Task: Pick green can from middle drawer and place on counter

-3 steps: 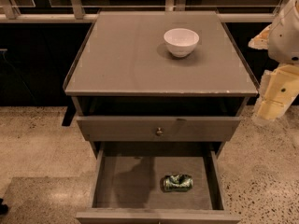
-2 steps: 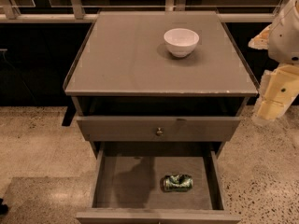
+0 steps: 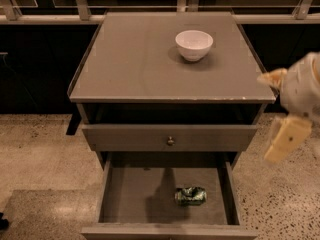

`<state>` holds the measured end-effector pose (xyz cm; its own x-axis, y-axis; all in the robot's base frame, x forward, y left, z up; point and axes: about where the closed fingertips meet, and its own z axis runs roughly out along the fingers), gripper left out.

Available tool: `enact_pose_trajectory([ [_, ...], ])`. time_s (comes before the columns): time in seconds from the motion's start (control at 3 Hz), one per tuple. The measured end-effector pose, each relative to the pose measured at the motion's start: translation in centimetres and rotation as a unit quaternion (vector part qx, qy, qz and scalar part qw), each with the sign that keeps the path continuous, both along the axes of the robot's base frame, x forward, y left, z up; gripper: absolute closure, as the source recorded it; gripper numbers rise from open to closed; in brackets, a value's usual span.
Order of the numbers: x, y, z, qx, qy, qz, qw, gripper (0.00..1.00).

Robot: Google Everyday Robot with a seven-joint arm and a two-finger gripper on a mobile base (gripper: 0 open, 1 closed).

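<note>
The green can (image 3: 190, 196) lies on its side on the floor of the open middle drawer (image 3: 142, 196), right of its middle and near its front. The counter (image 3: 135, 59) is the grey cabinet top above it. My gripper (image 3: 281, 115) is the cream-coloured part at the right edge of the camera view. It hangs beside the cabinet's right front corner, at about the height of the counter edge, well above and to the right of the can. It holds nothing that I can see.
A white bowl (image 3: 194, 44) stands on the counter a little right of its middle. A shut drawer front with a small round knob (image 3: 170, 140) sits between the counter and the open drawer. Speckled floor surrounds the cabinet; a railing and dark glass run behind it.
My gripper has come down and a little to the left beside the cabinet's right side. The can, the drawer and the bowl have not moved.
</note>
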<state>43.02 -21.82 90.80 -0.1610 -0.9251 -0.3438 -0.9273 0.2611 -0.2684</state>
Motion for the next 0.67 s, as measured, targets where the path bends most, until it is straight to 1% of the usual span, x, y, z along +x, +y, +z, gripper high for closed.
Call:
enact_pose_trajectory([
  [0.33,-1.41,0.2,-8.69,0.09,0.009,0.011,0.9958,0.0],
  [0.67,-0.54,-0.34,-9.21,0.113,-0.029,0.007,0.9931,0.0],
])
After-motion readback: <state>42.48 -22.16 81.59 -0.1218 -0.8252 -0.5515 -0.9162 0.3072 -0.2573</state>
